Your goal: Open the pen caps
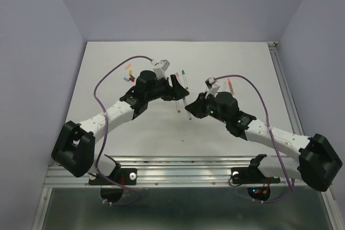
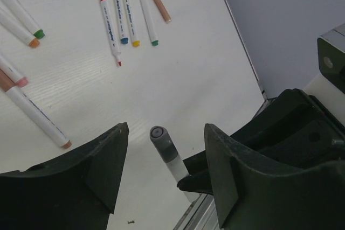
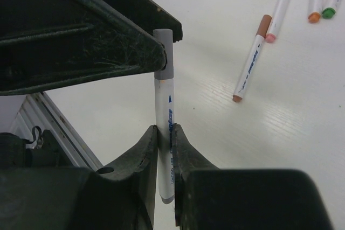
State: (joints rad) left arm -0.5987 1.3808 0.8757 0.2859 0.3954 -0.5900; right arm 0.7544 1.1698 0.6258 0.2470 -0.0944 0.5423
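Note:
My right gripper [image 3: 164,127] is shut on the white barrel of a pen [image 3: 164,109] and holds it nearly level above the table. The pen's grey cap [image 3: 164,52] is on one end. My left gripper [image 2: 166,130] is open, with its jaws on either side of that grey cap [image 2: 161,143] and a gap on both sides. In the top view the held pen [image 1: 178,103] sits between the left gripper [image 1: 177,87] and the right gripper [image 1: 190,110]. Several loose coloured caps [image 1: 129,75] lie at the back left.
Several white pens [image 2: 126,17] with coloured ends lie in a row on the table [image 1: 226,144], and more lie at the left [image 2: 24,28]. A brown-ended pen [image 3: 250,60] lies near the right gripper. A metal rail [image 1: 178,168] runs along the near edge.

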